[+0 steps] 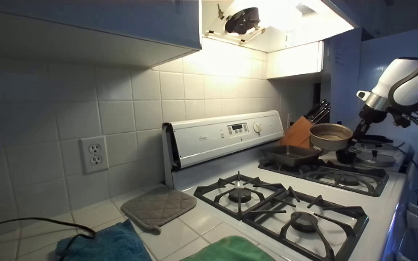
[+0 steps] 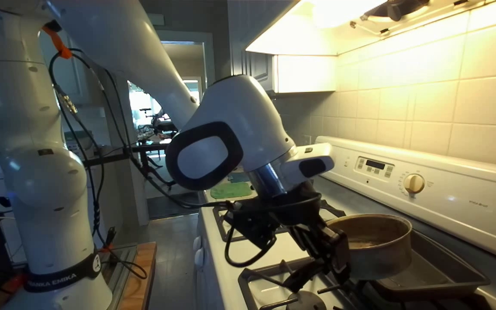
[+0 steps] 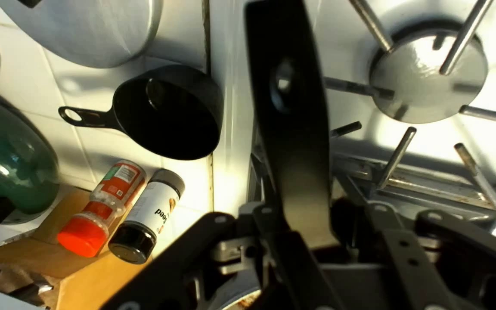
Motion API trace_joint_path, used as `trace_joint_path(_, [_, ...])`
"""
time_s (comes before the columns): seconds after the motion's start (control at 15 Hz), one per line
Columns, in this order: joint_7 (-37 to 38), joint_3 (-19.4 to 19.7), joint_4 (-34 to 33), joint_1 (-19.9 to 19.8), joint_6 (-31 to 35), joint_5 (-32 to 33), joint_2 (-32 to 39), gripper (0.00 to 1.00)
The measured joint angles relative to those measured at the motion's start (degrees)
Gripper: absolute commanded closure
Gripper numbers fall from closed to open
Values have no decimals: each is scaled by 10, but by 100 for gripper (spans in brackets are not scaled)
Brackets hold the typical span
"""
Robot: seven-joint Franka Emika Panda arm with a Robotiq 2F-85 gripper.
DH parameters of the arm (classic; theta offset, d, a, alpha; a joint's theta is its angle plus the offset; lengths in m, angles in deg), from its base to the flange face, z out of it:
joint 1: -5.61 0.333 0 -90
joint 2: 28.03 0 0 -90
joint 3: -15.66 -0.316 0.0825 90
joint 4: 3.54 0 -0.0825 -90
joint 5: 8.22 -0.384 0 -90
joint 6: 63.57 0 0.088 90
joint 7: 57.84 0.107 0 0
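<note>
Round pan [image 2: 381, 254]: one, held by its black handle [image 3: 291, 129]; seen beside one square pan [image 1: 285, 161] in an exterior view
Gripper [image 3: 306, 219]: one, its two fingers pinched on the handle
Bottles [image 3: 149, 211]: two, set near one black cup [image 3: 168, 114] on the surface [image 3: 196, 189]
Cloths [image 1: 114, 243]: two, one blue, one green, laid near one potholder [image 1: 162, 206]

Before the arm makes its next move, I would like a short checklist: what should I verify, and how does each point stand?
1. Gripper closed on the black handle of the pot: ok.
2. Gap between pot and baking pan: cannot tell; they overlap in both exterior views.
3. Rear grate near the pot free: not ok; the baking pan sits on it.
4. No flame at the burner in the wrist view: ok.
5. No food inside the pot: cannot tell.
</note>
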Motion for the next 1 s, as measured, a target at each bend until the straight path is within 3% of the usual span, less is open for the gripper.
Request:
trace_joint_path(0.6, [-2,-28,33,-65,-95,59,-97,89])
trace_joint_path(1.0, [-76,-164,71,-204,-131,6,-122,89])
